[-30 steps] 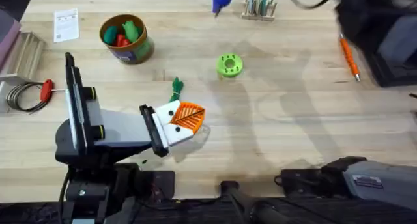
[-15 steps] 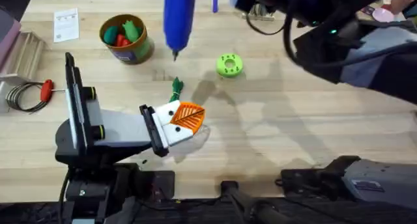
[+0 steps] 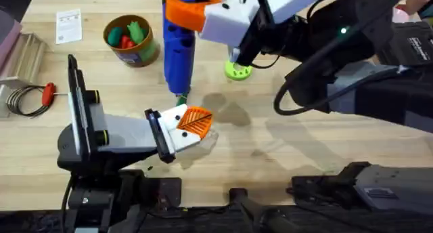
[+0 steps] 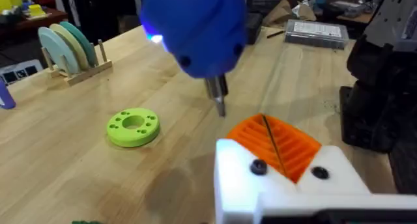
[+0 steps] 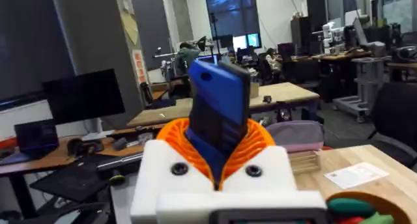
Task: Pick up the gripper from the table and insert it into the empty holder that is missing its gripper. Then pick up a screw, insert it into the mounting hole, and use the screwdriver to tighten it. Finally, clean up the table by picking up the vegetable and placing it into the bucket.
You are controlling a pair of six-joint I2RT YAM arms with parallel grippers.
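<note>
My right gripper (image 3: 181, 11) reaches across from the right, shut on the blue screwdriver (image 3: 178, 53), which hangs tip-down. In the right wrist view its orange pads (image 5: 251, 140) clamp the blue handle (image 5: 218, 107). The tip (image 4: 220, 105) hovers just past my left gripper (image 3: 191, 122), whose orange pads are pressed together with nothing between them. The dark green vegetable (image 3: 183, 97) lies under the tip, mostly covered. The bucket (image 3: 143, 52) stands at the back left with toy foods inside. A rack of plates stands at the table's far edge. The small gripper part and the screw are fitted on my left gripper.
A lime-green disc (image 3: 237, 72) lies right of the screwdriver, also in the left wrist view (image 4: 133, 127). At the left edge are a paper card (image 3: 67, 24), a grey tray (image 3: 24, 53) and a red-handled tool with a wire coil (image 3: 30, 97). The right arm spans the back right.
The right arm has swung in from the back right with the blue screwdriver, coming left and toward the front until its tip is over the vegetable. The left arm has not moved.
</note>
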